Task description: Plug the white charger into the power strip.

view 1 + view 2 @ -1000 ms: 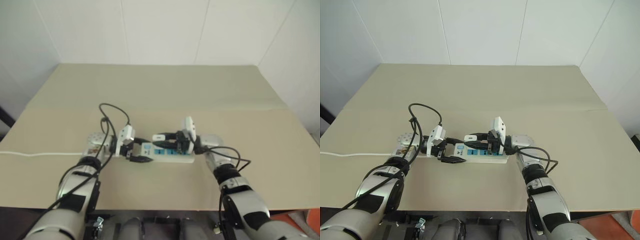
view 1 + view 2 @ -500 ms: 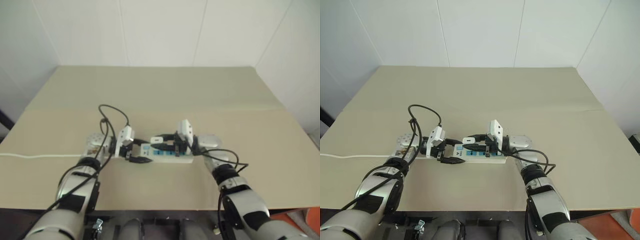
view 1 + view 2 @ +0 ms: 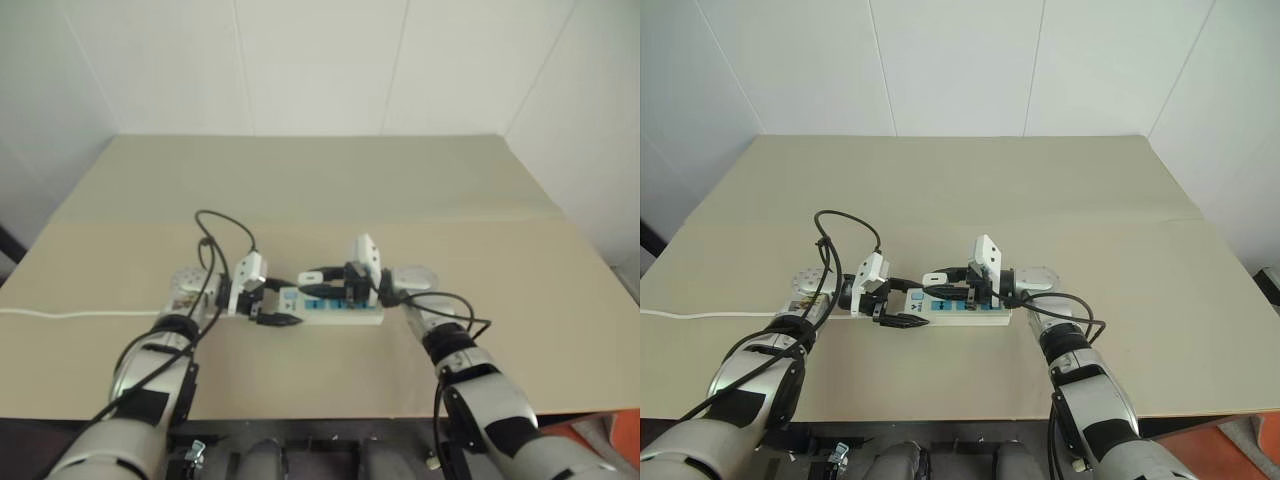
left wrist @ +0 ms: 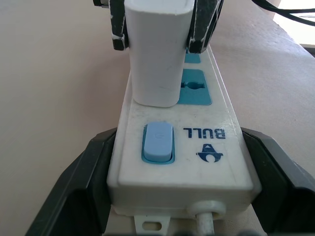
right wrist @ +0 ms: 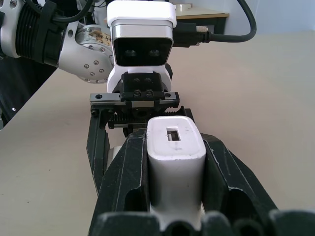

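Observation:
The power strip (image 3: 345, 313) lies across the middle of the table, a long white bar with blue socket faces. My left gripper (image 3: 279, 303) is shut on its switch end, one black finger (image 4: 81, 184) on each long side. The white charger (image 4: 157, 54) stands upright on the strip. Its base sits against the socket face next to the blue switch (image 4: 158, 142). My right gripper (image 5: 174, 184) is shut on the charger (image 5: 174, 157) from the opposite side, its fingers (image 5: 129, 182) pressed to both flanks. The two grippers face each other along the strip.
The strip's thin white cord (image 3: 70, 312) runs off toward the table's left edge. Black cable loops (image 3: 225, 225) rise from my left wrist, and more hang by the right wrist (image 3: 455, 305). The tan table (image 3: 330, 180) stretches to the white wall behind.

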You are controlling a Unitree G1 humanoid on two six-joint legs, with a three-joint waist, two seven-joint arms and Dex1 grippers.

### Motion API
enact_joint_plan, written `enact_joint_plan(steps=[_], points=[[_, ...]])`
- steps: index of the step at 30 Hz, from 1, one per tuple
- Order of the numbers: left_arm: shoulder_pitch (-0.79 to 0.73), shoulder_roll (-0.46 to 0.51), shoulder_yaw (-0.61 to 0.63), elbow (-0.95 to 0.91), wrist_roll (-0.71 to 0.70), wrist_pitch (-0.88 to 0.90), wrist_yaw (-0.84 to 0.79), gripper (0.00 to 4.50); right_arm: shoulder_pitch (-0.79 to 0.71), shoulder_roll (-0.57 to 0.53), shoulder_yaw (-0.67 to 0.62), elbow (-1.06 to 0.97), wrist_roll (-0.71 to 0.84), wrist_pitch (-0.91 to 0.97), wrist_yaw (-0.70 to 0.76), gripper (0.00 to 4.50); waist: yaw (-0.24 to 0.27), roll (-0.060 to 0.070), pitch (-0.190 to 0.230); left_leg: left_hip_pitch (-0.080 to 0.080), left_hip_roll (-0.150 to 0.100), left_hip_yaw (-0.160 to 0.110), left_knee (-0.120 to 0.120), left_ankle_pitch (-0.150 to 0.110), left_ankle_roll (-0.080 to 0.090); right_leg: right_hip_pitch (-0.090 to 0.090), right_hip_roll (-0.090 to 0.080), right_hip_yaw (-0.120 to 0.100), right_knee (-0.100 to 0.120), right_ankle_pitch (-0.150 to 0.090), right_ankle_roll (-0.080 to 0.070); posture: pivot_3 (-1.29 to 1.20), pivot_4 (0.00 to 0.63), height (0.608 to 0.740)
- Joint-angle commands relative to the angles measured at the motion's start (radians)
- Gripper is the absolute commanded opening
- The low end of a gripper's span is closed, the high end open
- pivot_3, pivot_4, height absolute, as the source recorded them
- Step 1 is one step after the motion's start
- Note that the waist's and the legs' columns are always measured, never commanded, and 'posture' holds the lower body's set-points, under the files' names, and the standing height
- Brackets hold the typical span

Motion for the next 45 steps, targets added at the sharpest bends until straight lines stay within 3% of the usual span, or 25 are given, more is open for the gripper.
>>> enact_joint_plan(steps=[1, 14, 24, 32, 45], points=[[0.018, -0.010, -0.039, -0.006, 0.021, 0.005, -0.032, 3.31, 0.052, -0.024, -0.016, 0.083, -0.039, 0.006, -0.059, 1.11, 0.000, 0.000, 0.000, 0.000, 0.000, 0.000, 0.000, 0.000, 0.000, 0.000, 0.000, 0.000, 0.000, 0.000, 0.000, 0.00, 0.150, 0.740], [0.021, -0.002, -0.045, -0.009, 0.014, 0.009, -0.032, 3.31, 0.064, -0.041, -0.013, 0.095, -0.045, 0.021, -0.046, 1.11, 0.001, 0.000, 0.000, 0.000, 0.000, 0.000, 0.000, 0.000, 0.000, 0.000, 0.000, 0.000, 0.000, 0.000, 0.000, 0.00, 0.150, 0.740], [0.018, -0.002, -0.051, -0.009, 0.009, 0.010, -0.032, 3.31, 0.062, -0.050, -0.033, 0.081, -0.035, -0.009, -0.041, 4.46, 0.002, -0.001, 0.000, -0.001, 0.000, 0.000, 0.000, 0.000, 0.000, 0.000, 0.000, 0.000, -0.001, 0.000, 0.000, 0.00, 0.150, 0.740], [0.017, -0.005, -0.053, -0.009, 0.007, 0.010, -0.032, 3.31, 0.073, -0.069, -0.044, 0.023, -0.012, -0.036, 0.004, 4.46, 0.002, -0.001, 0.000, -0.001, 0.000, 0.000, 0.000, 0.000, 0.000, 0.000, 0.000, 0.000, -0.001, 0.000, 0.000, 0.00, 0.150, 0.740], [0.019, -0.012, -0.053, -0.012, 0.008, 0.005, -0.032, 3.31, 0.009, -0.061, -0.035, -0.073, 0.007, 0.206, 0.029, 4.46, 0.002, 0.000, 0.000, -0.003, 0.000, 0.000, -0.001, 0.000, 0.000, -0.002, 0.000, 0.000, -0.002, 0.000, 0.000, 0.00, 0.150, 0.740]])
